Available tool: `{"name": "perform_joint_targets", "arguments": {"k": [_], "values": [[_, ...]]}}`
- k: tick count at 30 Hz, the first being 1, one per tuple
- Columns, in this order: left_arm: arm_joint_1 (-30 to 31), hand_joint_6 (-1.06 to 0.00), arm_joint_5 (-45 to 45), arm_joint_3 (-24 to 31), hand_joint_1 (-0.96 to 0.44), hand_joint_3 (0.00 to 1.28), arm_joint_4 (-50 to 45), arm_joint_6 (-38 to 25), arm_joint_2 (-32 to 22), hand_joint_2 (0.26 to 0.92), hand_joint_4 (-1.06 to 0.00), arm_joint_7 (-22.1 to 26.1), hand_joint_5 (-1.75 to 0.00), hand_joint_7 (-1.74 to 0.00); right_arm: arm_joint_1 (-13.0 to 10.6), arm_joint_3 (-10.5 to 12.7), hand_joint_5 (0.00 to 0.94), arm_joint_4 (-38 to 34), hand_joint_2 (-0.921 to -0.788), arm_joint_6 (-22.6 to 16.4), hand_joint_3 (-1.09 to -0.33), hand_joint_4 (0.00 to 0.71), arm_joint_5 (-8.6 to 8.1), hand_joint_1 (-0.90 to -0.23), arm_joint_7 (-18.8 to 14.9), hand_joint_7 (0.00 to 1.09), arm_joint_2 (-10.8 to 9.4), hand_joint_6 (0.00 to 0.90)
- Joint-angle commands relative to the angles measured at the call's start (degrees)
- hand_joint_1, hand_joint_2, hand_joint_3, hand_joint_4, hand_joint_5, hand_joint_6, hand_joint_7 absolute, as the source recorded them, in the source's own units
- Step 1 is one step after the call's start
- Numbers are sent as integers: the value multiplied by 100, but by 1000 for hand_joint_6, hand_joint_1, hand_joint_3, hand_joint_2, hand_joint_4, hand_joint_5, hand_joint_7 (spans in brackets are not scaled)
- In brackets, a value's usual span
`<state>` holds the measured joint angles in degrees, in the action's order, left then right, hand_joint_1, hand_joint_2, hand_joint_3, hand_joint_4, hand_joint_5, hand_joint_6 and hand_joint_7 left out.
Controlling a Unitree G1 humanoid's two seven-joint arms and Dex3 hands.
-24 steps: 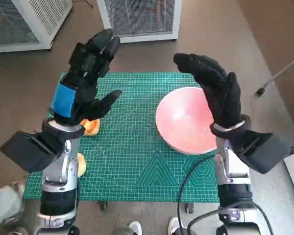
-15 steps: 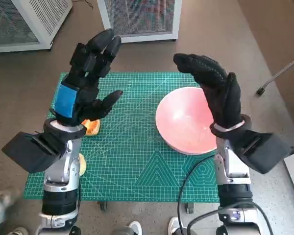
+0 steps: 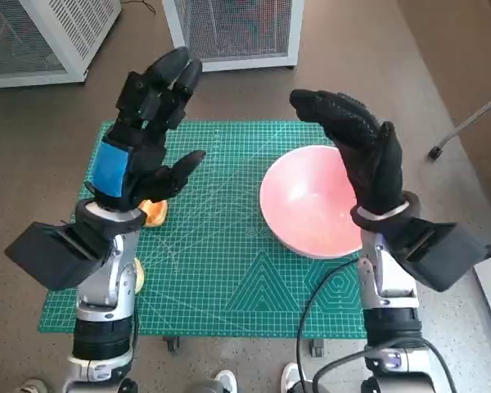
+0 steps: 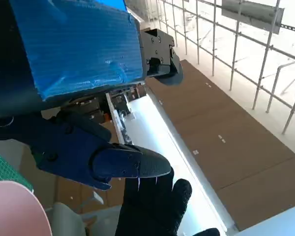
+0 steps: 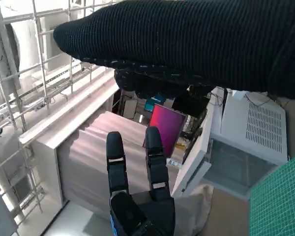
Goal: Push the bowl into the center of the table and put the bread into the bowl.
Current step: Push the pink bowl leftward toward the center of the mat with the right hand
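Observation:
A pink bowl (image 3: 307,201) sits on the right part of the green cutting mat (image 3: 221,254); an edge of the bowl (image 4: 12,211) shows in the left wrist view. A piece of bread (image 3: 154,214) lies at the mat's left, mostly hidden under my left hand (image 3: 139,143). That hand is raised above the mat, fingers spread, holding nothing. My right hand (image 3: 360,151) is raised above the bowl's far right side, fingers apart and empty. Each wrist view shows the other hand: the gloved right hand (image 4: 155,211) and the left hand (image 5: 137,196).
Another orange-yellow item (image 3: 136,275) lies near the mat's left edge beside my left forearm. White mesh cabinets (image 3: 233,29) stand on the floor beyond the table. A chair leg (image 3: 466,123) is at the right. Feet show below the table's front edge.
My left arm has drifted very slightly; the pale shape at the lower left has left the picture. Bowl, bread and right hand stay put.

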<state>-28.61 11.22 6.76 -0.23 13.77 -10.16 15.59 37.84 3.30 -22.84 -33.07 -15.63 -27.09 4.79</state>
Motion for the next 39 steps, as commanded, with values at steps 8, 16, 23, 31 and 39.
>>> {"name": "perform_joint_targets", "arguments": {"k": [8,16,23,31,39], "values": [[13,-83,-4,-39,-502,293,-23,23,49,921,-273,-35,-1,-583,-113,58,0,-5,-921,62,-670,224,-98,-634,-103,50,52,307],[75,-82,-36,-51,-504,294,-77,22,49,921,-274,-57,-1,-583,-74,381,0,-157,-921,99,-689,210,-358,-648,-174,45,259,296],[126,-81,-61,-52,-503,301,-96,42,44,921,-274,-66,-1,-583,-79,727,0,-520,-921,-90,-679,206,-316,-639,74,50,349,299],[173,-81,-44,-35,-504,317,-102,39,35,921,-274,-82,-1,-581,-19,1113,3,-1305,-921,-417,-653,211,-278,-630,196,55,589,310],[190,-86,-43,-38,-513,320,-117,17,65,921,-275,-127,-1,-581,127,1399,4,-2276,-921,-835,-652,217,-163,-626,369,48,841,300]]}}
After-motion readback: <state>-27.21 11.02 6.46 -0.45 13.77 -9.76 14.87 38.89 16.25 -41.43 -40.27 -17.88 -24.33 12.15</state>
